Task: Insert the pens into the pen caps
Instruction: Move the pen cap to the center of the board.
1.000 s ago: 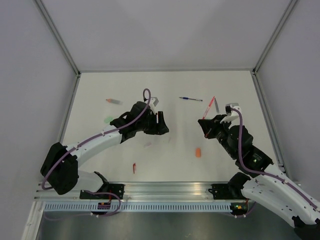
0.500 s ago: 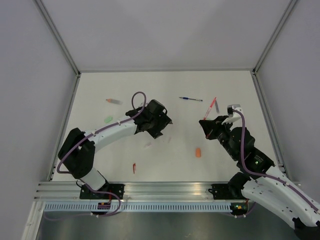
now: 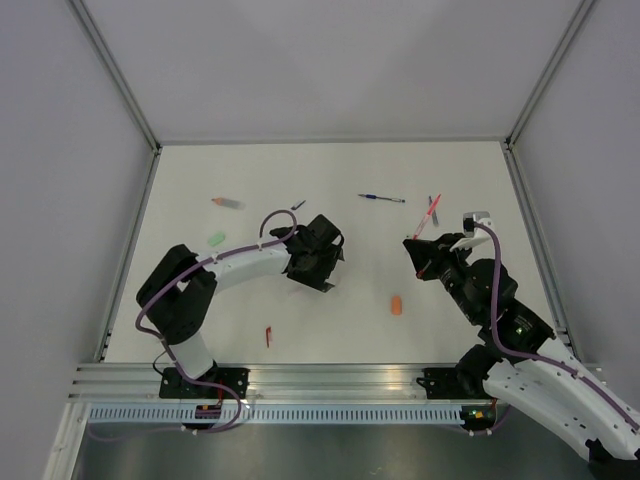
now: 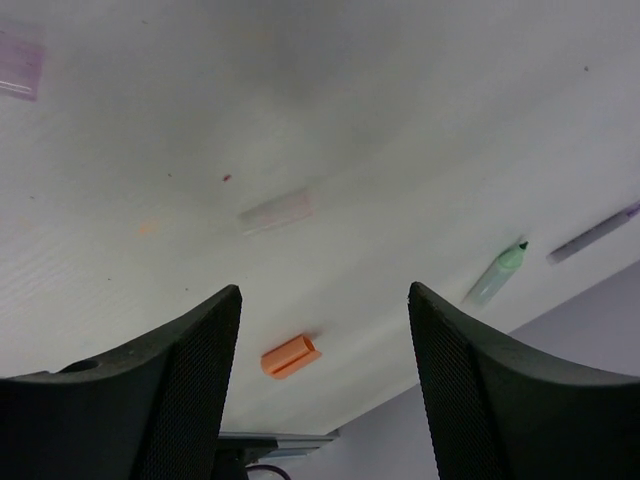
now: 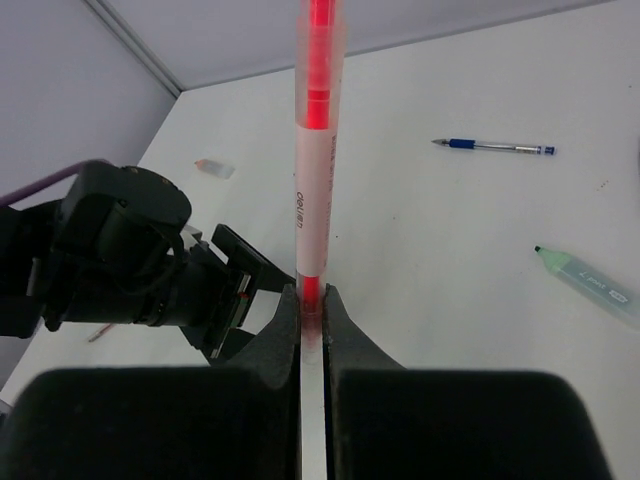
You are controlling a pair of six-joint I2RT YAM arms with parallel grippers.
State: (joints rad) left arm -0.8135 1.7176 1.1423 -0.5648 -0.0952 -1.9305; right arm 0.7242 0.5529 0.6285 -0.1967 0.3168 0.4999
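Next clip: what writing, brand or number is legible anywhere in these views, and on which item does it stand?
"deli", followed by a few blurred letters: printed lengthwise on the pale barrel of the red pen clamped in the right hand.
Dark print on the green marker: too small to read.
Nothing else legible in any view.

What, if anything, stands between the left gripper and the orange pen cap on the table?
Nothing visible does. In the left wrist view the orange pen cap lies just ahead of the open left gripper, with only bare table between them.
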